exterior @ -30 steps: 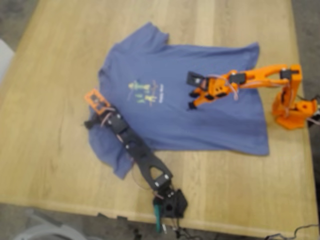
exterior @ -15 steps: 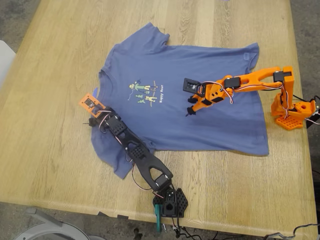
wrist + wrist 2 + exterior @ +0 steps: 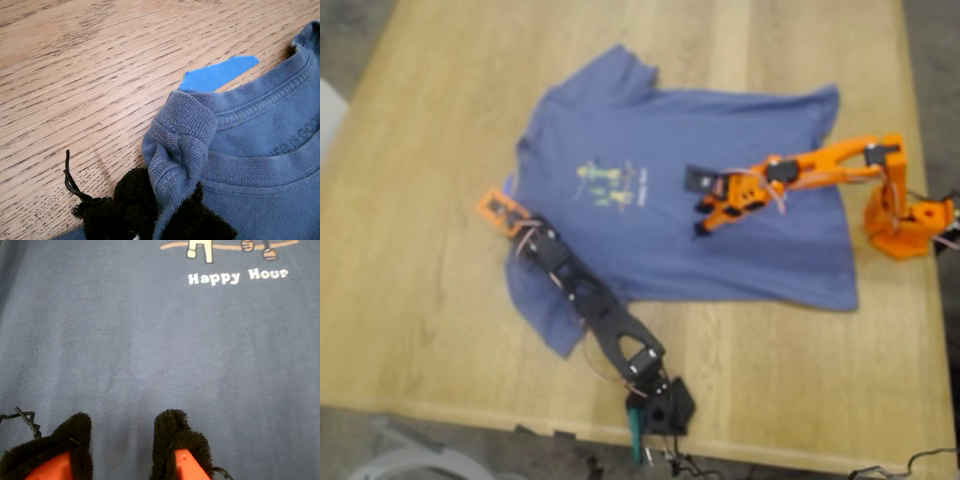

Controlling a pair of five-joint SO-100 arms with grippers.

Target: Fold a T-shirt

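The T-shirt (image 3: 680, 200) lies spread flat, print up, on the wooden table (image 3: 410, 300), collar toward the exterior view's left, hem toward that view's right. My first gripper (image 3: 162, 220), on the black arm (image 3: 600, 310) reaching in from the near table edge, is pinched on a bunched fold of the collar (image 3: 182, 135); the padded jaws press the ribbed cloth between them. A scrap of blue tape (image 3: 217, 72) sits on the wood just beside the collar. My second gripper (image 3: 120, 445), on the orange arm (image 3: 820, 165) at the exterior view's right, hovers over the chest below the "Happy Hour" lettering (image 3: 237, 276), jaws spread with bare cloth between the pads, gripping nothing. Versus 0.5 s ago: both arms sit almost where they were, the shirt outline is unchanged, the orange gripper barely shifted.
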